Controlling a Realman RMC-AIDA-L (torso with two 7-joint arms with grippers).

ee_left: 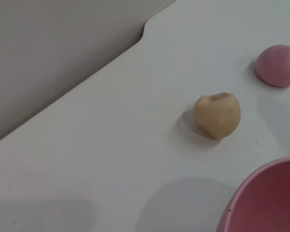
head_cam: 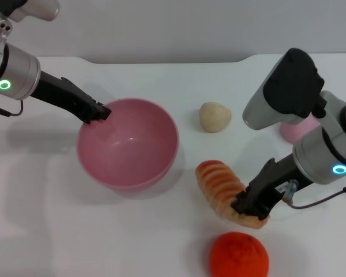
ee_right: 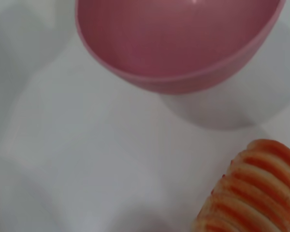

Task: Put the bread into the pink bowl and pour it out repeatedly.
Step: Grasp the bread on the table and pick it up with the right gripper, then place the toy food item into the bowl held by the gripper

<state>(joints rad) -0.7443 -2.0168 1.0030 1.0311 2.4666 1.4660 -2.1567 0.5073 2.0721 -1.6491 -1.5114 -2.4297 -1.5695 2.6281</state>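
The bread (head_cam: 220, 183) is held just above the white table (head_cam: 46, 219) beside the pink bowl (head_cam: 128, 144), its near end pinched between the right gripper's (head_cam: 249, 209) fingers. The left gripper (head_cam: 98, 112) clamps the bowl's rim.

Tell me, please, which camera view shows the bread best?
The head view: the bread shows whole just above the table, its near end under the right pincer, beside the pink bowl. The right wrist view catches only one ridged end. The left wrist view shows none of it.
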